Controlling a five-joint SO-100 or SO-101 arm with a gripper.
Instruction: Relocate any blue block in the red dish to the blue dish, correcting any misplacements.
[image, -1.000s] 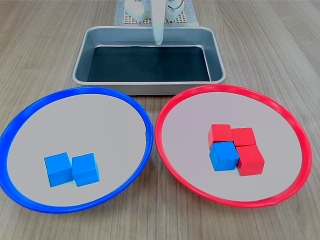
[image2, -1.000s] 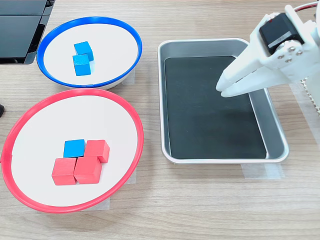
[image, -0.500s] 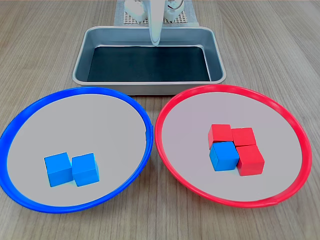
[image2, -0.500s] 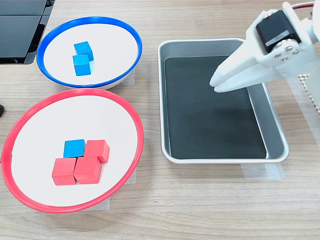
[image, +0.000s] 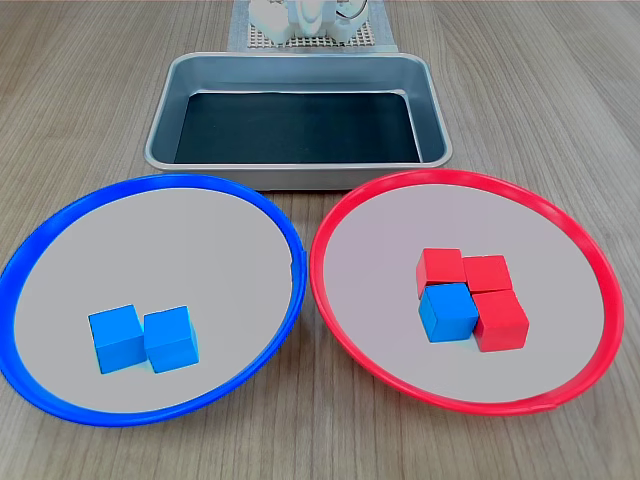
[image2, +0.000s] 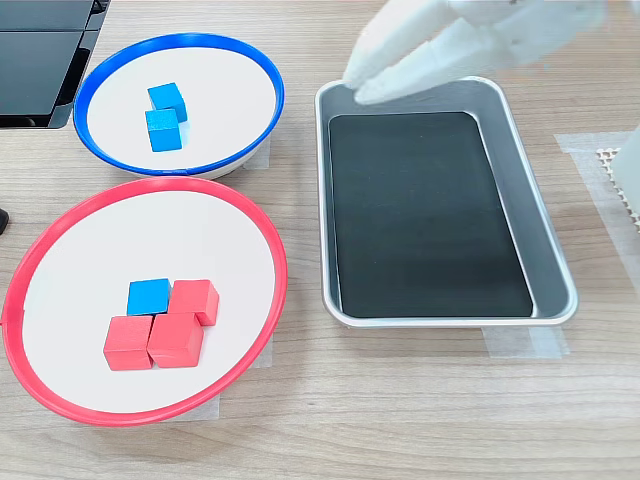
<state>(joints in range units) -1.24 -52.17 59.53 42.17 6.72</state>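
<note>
**Stray cube sits far down-left of your claw**

In the second exterior view, the blue block (image2: 149, 296) lies at lower left inside the red dish (image2: 40, 236), touching red cubes (image2: 176, 338) on two sides. Blue dish (image2: 262, 70) sits at upper left with two blue cubes (image2: 165, 118). Your gripper (image2: 358, 84) blurs at top centre over the metal tray (image2: 538, 212), empty, fingers nearly closed. The block's outer sides stand clear, and the wooden table (image2: 400, 400) is open

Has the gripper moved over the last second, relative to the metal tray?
Yes. In the second exterior view the gripper, blurred, has swung from over the metal tray's right side toward its upper-left corner, nearer the blue dish.
</note>
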